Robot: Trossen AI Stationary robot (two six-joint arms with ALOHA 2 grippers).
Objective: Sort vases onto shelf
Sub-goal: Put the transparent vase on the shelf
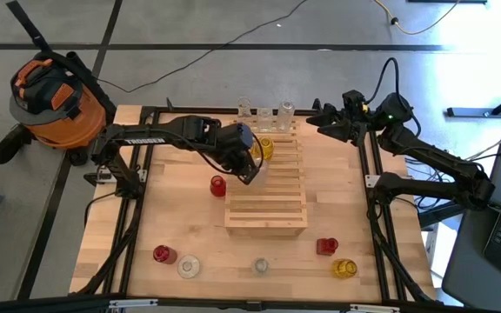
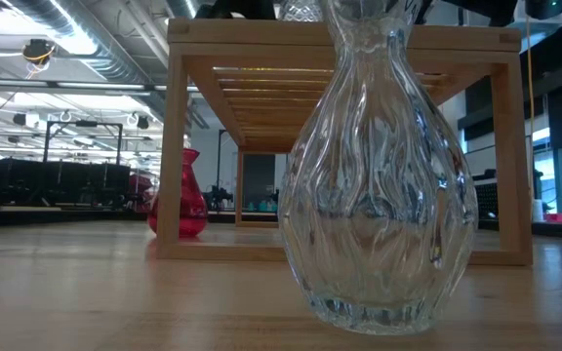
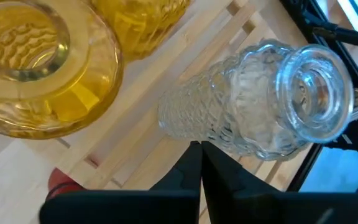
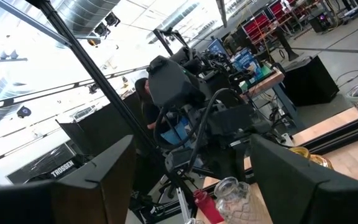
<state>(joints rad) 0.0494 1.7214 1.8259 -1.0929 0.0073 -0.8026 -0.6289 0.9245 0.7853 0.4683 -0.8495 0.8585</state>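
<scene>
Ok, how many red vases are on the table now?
3. First red vase beside the shelf's left edge; second red vase lower left in the high view; third red vase lower right. Left arm may hide others.

table (image 1: 172,226) | on it: shelf (image 1: 266,213), red vase (image 1: 218,185), 5 vases front edge

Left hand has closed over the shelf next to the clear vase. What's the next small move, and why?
Probably reopen the left hand and line it up again. In the left wrist view its fingers meet with nothing between them, and the clear vase stands upright on the shelf just beyond the tips, beside a yellow vase.
</scene>
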